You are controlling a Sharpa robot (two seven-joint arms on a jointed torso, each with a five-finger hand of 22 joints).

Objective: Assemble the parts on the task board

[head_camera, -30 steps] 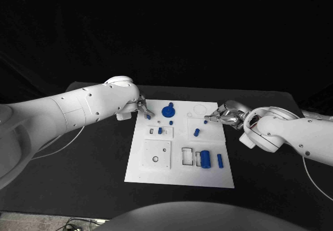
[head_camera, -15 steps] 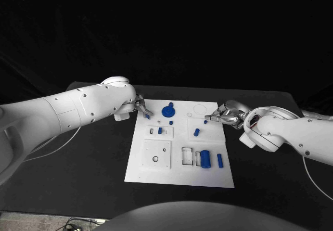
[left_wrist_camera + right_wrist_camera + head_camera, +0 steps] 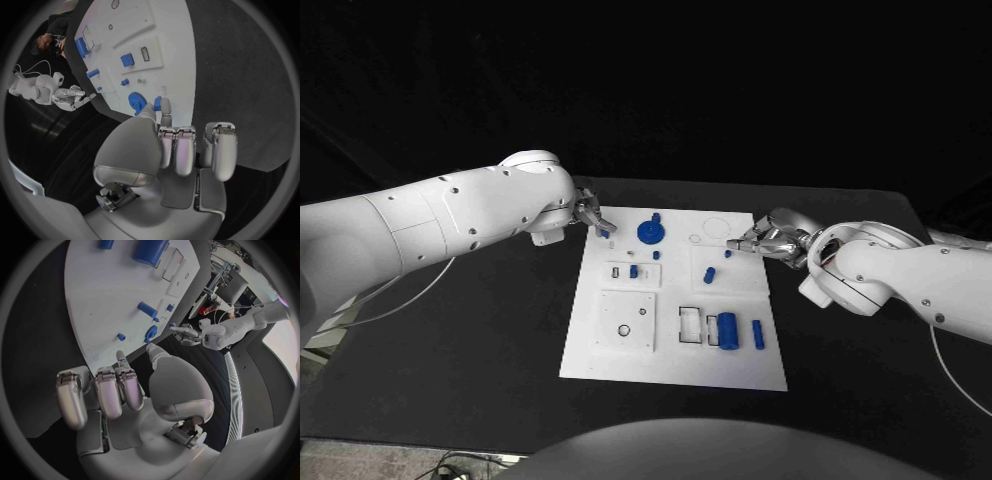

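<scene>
Left hand (image 3: 164,150) pinched a small blue part (image 3: 157,103) over the task board (image 3: 625,355), right hand (image 3: 759,240) fingers curled, empty, at the board's far right edge, blue gear (image 3: 651,231) between them

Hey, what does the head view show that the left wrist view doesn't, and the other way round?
Head view: the task board with all its edges at once, and the left arm reaching to it. Left wrist view: the left hand up close, a small blue part pinched at its fingertips. Both: the blue gear, the big blue cylinder and the right hand.
</scene>
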